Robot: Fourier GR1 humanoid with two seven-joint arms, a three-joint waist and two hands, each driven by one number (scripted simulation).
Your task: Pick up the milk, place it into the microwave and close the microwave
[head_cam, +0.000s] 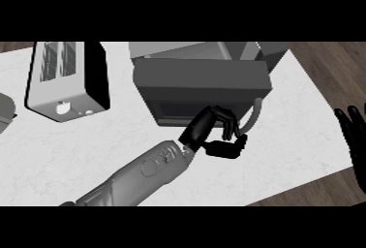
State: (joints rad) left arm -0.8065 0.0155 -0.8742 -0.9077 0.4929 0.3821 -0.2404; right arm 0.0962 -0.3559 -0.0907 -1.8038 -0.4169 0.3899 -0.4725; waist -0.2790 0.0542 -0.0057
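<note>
my left forearm (139, 174) comes up from the lower edge and slants toward the middle of the white counter (64, 145). at its end my left hand (218, 133) sits right at the front of the microwave (204, 82), fingers (227, 117) curled inward with the thumb (239, 143) bent below them. the fingertips are close to the thin grey handle (251, 116) that curves down the right side of the microwave door (200, 80). i cannot tell whether the fingers actually wrap the handle or only sit beside it, and i see nothing clearly held in the hand.

my right hand (354, 133) shows at the right edge, open with fingers straight and pointing up, over the wooden floor (332, 68) beyond the counter's edge.

farther out, the microwave's dark door faces up toward me with a darker window (178, 109) along its near edge. behind it lies the lighter grey body of the microwave (207, 48). i cannot see the milk from here, so i cannot tell where it is.

to the left stands a white toaster (64, 77) with two slots on top and a black side, well apart from the microwave. at the far left edge a grey rounded object (6, 111) is cut off by the frame.
</note>
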